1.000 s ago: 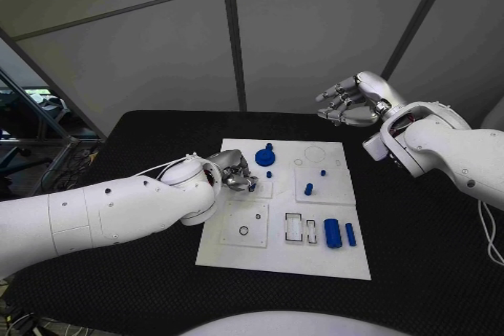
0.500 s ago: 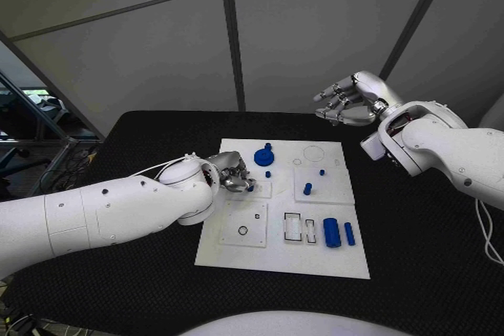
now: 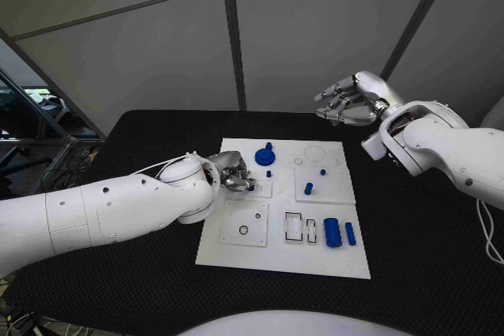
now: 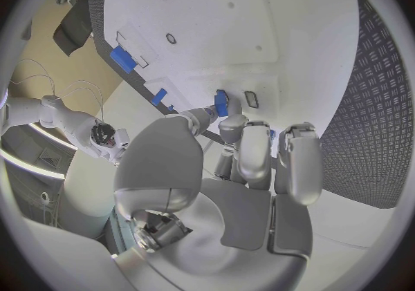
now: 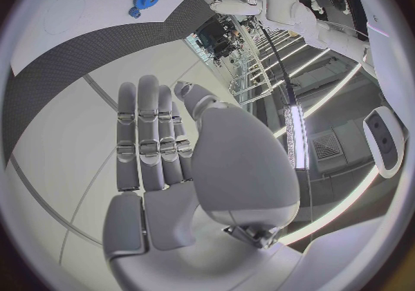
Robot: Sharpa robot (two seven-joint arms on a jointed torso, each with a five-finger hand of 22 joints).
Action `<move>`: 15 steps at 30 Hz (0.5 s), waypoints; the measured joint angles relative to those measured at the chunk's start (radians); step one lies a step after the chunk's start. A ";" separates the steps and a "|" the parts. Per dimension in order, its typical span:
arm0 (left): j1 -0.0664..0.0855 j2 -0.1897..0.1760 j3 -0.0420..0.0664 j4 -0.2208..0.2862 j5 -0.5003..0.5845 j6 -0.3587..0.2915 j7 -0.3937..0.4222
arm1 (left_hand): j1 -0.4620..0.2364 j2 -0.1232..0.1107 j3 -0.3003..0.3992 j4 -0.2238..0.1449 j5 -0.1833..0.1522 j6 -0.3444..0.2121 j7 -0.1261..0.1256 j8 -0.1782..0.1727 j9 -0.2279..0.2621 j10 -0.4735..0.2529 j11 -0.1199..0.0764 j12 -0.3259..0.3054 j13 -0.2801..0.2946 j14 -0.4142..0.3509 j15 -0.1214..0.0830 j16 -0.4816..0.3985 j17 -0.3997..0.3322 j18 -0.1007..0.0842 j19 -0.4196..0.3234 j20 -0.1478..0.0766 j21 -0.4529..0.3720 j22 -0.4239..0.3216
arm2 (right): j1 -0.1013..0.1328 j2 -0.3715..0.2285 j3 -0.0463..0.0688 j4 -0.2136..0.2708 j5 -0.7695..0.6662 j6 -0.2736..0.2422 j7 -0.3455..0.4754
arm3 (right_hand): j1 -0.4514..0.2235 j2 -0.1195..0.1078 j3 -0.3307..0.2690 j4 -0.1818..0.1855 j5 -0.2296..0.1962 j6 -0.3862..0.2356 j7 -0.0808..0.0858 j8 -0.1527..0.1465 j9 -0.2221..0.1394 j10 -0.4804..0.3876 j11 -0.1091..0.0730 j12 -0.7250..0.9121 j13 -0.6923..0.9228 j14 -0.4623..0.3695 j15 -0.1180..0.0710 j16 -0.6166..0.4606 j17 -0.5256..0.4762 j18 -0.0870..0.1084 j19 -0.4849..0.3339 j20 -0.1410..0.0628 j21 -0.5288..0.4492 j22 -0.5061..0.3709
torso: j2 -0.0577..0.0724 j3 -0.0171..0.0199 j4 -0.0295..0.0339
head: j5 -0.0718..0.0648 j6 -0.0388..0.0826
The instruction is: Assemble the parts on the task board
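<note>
Silver fingers of my left hand pinch a small blue part over the left side of the smooth white task board, near the toothed blue gear. Two blue cylinders lie toward the board's near right corner. My right hand hangs beyond the board's far edge, fingers loosely spread, holding nothing.

No legible text, labels, brand marks or numbers anywhere: not on the board, arms or worktop.

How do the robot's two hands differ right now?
The left hand is down on the task board, its fingertips pinching a small blue part; the right hand is raised beyond the board's far edge, holding nothing, its fingers straight and apart. Both are silver hands on white arms.
</note>
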 measured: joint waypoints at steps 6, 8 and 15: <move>0.000 0.001 0.000 -0.004 0.005 0.002 0.000 | -0.028 -0.028 0.000 0.000 0.089 0.019 -0.015 0.008 0.011 0.022 -0.008 0.012 0.014 0.000 -0.004 0.000 0.001 0.000 0.000 0.000 0.009 0.000 | 0.000 0.000 0.000 0.000 0.000 0.001 0.000 | 0.000 0.000 0.000 0.000 0.000 0.000 0.000 0.000 0.000 0.000 0.000 0.000 0.000 0.000 0.000 0.000 0.000 0.000 0.000 0.000 0.000 -0.001 | 0.000 0.0001 -0.0007 | -0.001 0.000; 0.000 0.001 0.000 -0.005 0.008 0.002 0.000 | -0.038 -0.037 -0.004 -0.005 0.090 0.024 -0.020 0.009 0.013 0.028 -0.013 0.016 0.020 0.003 -0.008 0.000 0.001 0.000 0.000 -0.007 0.012 0.000 | 0.000 0.000 0.000 0.000 0.000 0.001 0.000 | 0.000 0.000 0.000 0.000 0.000 0.000 0.000 0.000 0.000 0.000 0.000 0.000 0.000 0.000 0.000 0.000 0.000 0.000 0.000 0.000 0.000 -0.001 | 0.000 0.0001 -0.0007 | -0.001 0.000; 0.001 0.004 0.001 -0.009 0.015 0.002 0.000 | -0.072 -0.050 0.008 -0.051 0.090 0.040 -0.032 0.010 0.010 0.042 -0.024 0.030 0.037 -0.002 -0.013 0.000 0.003 -0.001 -0.003 -0.011 0.024 0.000 | 0.000 0.000 0.000 0.000 0.000 0.001 0.000 | 0.000 0.000 0.000 0.000 0.000 0.000 0.000 0.000 0.000 0.000 0.000 0.000 0.000 0.000 0.000 0.000 0.001 0.000 0.000 0.000 0.000 -0.001 | 0.000 0.0007 -0.0007 | -0.003 0.000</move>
